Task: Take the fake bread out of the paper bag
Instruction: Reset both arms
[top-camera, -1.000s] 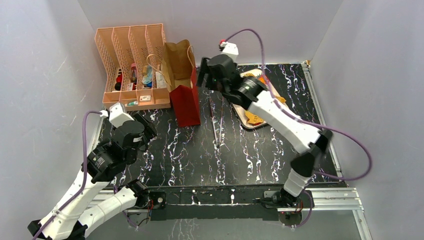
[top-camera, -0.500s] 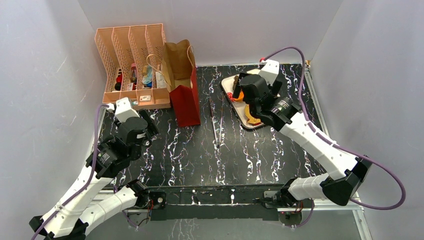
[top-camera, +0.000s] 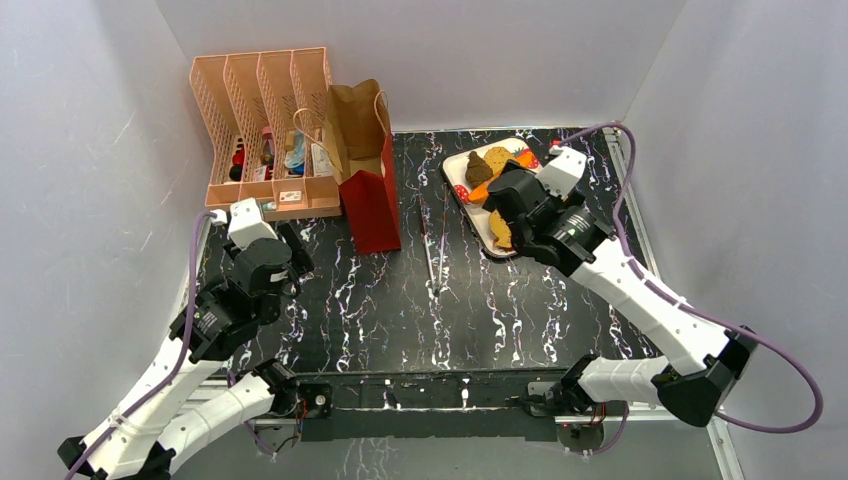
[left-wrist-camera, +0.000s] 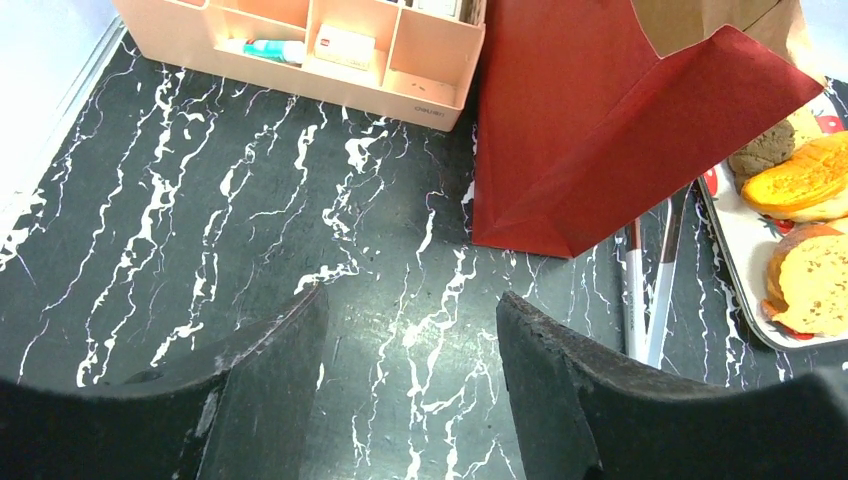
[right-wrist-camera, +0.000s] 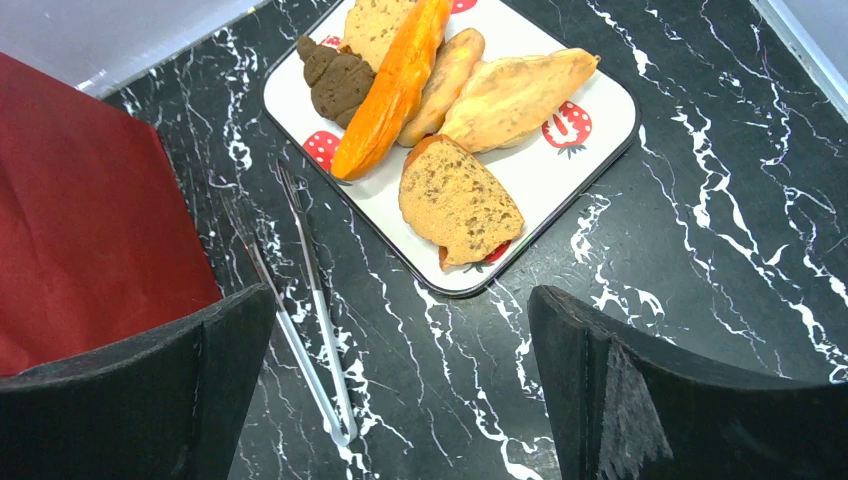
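Note:
The paper bag stands upright at the back centre, red outside and brown inside, mouth open; it also shows in the left wrist view and the right wrist view. Several fake bread pieces lie on a white strawberry tray: a dark brown piece, a long orange piece, a tan slice and golden ones. My right gripper is open and empty above the tray's near edge. My left gripper is open and empty over the table, left of the bag.
A peach slotted organiser with small items stands just left of the bag. Thin metal tongs lie on the black marbled table between the bag and the tray. White walls enclose the table on three sides.
My right gripper swung from beside the bag's mouth to over the tray, then drew back a little; the bread on the tray is now partly uncovered. The left arm shifted only slightly.

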